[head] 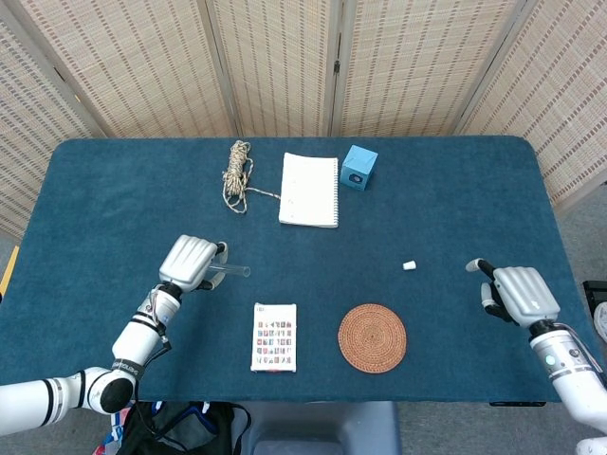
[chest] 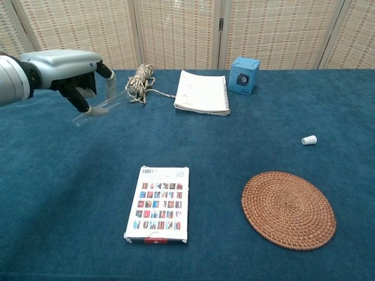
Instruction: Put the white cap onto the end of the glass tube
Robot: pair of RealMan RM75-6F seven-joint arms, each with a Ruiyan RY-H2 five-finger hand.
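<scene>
A: Head view first. What is the left hand (head: 193,263) doing?

B: It holds the glass tube (head: 230,271) in its curled fingers, up off the blue tabletop (head: 455,190). One end of the tube sticks out toward the middle.

A: Does the chest view show it too?

B: Yes. There the tube (chest: 101,108) is tilted, and the left hand (chest: 67,67) pinches it near the low end.

A: Where is the white cap (head: 409,265)?

B: It lies by itself on the tabletop, well apart from the tube, a little past the round woven mat (head: 372,337).

A: And the right hand (head: 515,292)?

B: It holds nothing. Its fingers are bent a little and apart. It is near the cap but not touching it.

A: What else is there?

B: A flat box with little pictures (head: 275,336), a notebook (head: 309,190), a blue box (head: 358,168) and some rope (head: 236,175).
</scene>
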